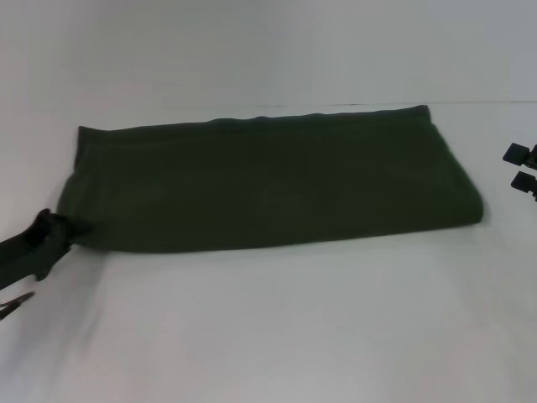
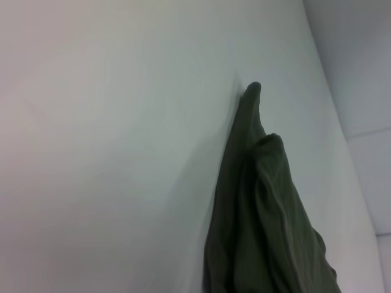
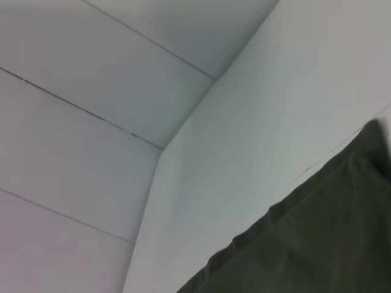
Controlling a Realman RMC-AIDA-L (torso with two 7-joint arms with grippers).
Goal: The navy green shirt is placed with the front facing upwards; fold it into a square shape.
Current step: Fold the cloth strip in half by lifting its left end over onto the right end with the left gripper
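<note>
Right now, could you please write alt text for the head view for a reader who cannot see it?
A dark olive-green shirt, folded into a long band, lies across a white table. The left end effector meets its near left corner; the right end effector sits apart at the right edge.

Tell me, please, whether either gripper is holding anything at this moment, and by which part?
The left gripper grips the navy green shirt at its near left corner. The right gripper, off its right end, holds nothing.

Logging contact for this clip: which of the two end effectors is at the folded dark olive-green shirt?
The left end effector, at the near left corner of the dark olive-green cotton shirt. The right end effector hangs off to the shirt's right, apart from it.
</note>
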